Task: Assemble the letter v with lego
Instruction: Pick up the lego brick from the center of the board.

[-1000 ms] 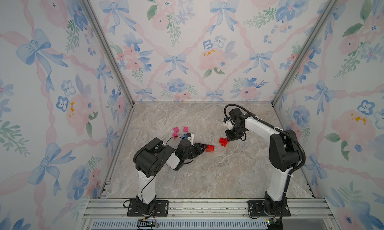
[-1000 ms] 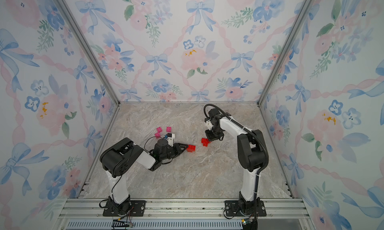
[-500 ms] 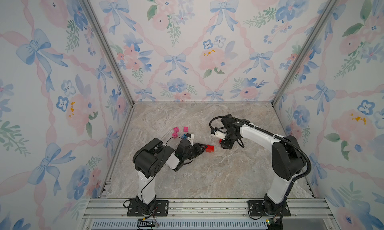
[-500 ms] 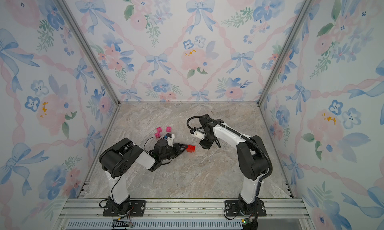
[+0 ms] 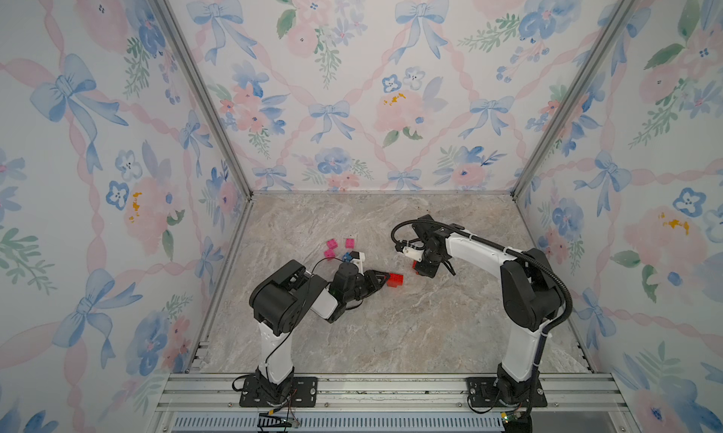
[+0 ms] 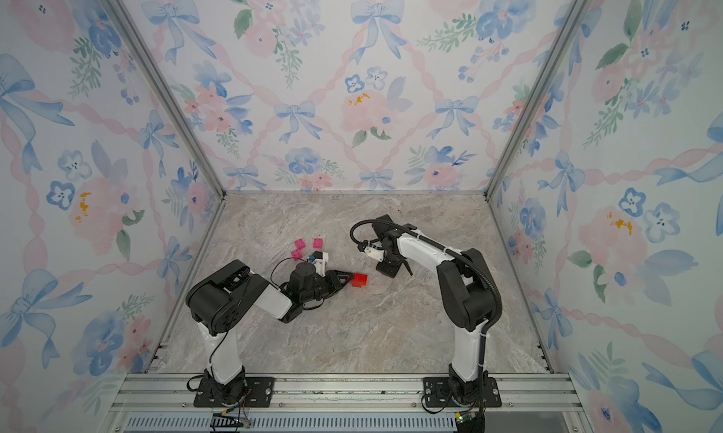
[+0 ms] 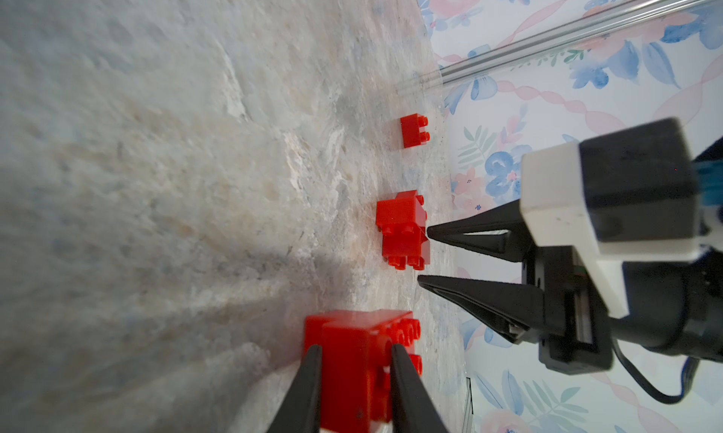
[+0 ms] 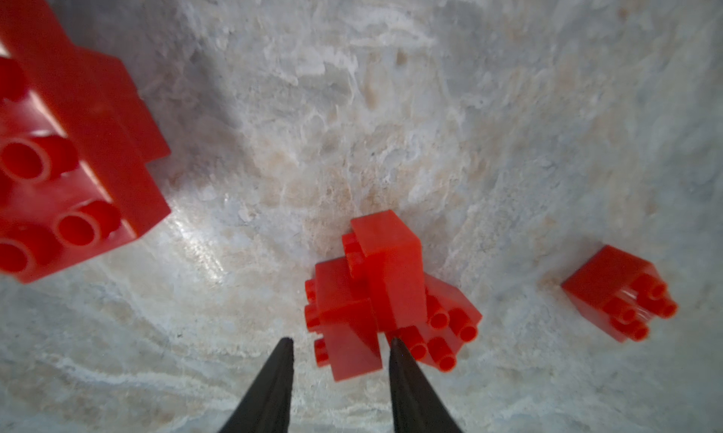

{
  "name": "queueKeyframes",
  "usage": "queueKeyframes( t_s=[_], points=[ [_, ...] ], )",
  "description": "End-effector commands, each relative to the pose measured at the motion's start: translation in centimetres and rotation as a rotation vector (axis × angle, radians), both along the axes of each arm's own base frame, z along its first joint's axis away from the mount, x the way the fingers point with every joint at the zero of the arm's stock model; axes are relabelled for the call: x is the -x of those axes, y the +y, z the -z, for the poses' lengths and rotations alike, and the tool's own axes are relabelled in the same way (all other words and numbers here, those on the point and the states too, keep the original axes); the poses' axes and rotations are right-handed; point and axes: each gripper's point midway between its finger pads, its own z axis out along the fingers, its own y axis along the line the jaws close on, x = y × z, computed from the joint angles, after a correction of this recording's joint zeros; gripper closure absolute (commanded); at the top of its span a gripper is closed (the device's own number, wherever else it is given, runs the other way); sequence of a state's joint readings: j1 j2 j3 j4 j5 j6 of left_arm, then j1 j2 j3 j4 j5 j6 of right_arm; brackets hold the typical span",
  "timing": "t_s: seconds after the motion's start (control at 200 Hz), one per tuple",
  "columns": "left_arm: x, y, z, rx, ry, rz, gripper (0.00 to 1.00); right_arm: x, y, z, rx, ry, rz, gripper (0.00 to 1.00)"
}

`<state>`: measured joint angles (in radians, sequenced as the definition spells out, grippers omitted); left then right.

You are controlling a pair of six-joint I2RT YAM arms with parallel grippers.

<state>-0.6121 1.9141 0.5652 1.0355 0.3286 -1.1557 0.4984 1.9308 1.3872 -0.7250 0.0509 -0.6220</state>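
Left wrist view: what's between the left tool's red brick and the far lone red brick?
A cluster of red bricks, with the right tool open at it; both wrist views show it.

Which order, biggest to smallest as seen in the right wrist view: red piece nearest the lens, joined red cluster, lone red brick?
1. red piece nearest the lens: looks largest, but closeness inflates it and the frame crops it, so true size is unsure.
2. joined red cluster.
3. lone red brick: smallest.
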Motion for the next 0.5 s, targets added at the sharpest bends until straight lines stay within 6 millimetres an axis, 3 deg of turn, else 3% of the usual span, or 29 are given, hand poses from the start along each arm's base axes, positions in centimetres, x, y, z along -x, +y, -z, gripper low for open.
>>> queueKeyframes(
  t_s=[0.0,0.27,0.495],
  points=[
    [0.0,0.3,0.2,-0.021,0.002,-0.003,0.94,-0.3,-0.5,1.1,0.02,0.023,0.007,0.59],
    [0.0,0.4,0.3,-0.021,0.003,-0.004,0.94,-0.1,-0.4,1.1,0.004,0.045,0.033,0.63],
    [0.0,0.3,0.1,-0.021,-0.002,-0.003,0.94,0.3,-0.3,-0.1,-0.086,0.073,0.125,0.76]
  ],
)
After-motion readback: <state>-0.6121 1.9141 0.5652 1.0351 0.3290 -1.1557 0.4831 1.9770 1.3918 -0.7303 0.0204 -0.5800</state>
